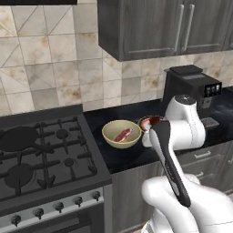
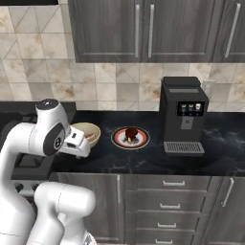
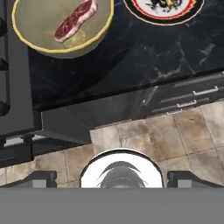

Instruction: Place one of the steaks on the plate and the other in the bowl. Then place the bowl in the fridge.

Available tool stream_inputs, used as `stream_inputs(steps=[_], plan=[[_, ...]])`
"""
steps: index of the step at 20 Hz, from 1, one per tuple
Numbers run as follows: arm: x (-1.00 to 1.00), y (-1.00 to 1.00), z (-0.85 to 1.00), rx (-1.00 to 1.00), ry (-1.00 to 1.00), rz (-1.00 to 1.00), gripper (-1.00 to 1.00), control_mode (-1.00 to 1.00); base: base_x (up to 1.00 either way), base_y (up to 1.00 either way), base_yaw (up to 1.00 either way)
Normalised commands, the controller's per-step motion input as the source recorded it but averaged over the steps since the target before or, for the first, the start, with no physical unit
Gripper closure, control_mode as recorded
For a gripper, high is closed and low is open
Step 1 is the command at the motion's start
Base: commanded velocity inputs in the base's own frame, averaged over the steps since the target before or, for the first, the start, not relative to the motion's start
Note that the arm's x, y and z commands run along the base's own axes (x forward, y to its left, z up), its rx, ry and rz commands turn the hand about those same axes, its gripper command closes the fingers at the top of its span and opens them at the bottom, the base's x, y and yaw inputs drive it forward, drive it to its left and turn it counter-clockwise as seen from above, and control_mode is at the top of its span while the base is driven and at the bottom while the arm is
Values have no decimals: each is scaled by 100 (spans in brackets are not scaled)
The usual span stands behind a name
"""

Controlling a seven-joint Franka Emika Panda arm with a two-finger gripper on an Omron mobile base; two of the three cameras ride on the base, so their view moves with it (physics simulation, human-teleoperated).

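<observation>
Hovering our tool (image 3: 112,178) off the desk (image 3: 144,57) edge, fingers apart and empty, pink steak (image 3: 75,19) in bowl (image 3: 43,41), dark steak (image 2: 131,133) on plate (image 2: 119,141)

In the left base view the robot's white arm covers most of the plate (image 1: 146,122) beside the bowl (image 1: 121,134), and in the right base view it hides the bowl's near side. In the hand view the top edge cuts off both. The hand's tips are apart and empty.
</observation>
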Motion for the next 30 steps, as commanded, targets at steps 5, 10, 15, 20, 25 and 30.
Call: stream_inputs(steps=[5,10,15,20,25,30], plan=[[28,0,26,34,0,-36,-100,-100,0,0,0],[42,-8,13,19,4,-13,-100,-100,0,0,0],[28,-5,-5,0,1,-1,-100,-100,0,0,0],[78,-11,-19,0,5,-7,-100,-100,0,0,0],[66,-3,-39,0,0,-5,-100,-100,0,0,0],[42,0,-45,0,-3,0,-100,-100,0,0,0]])
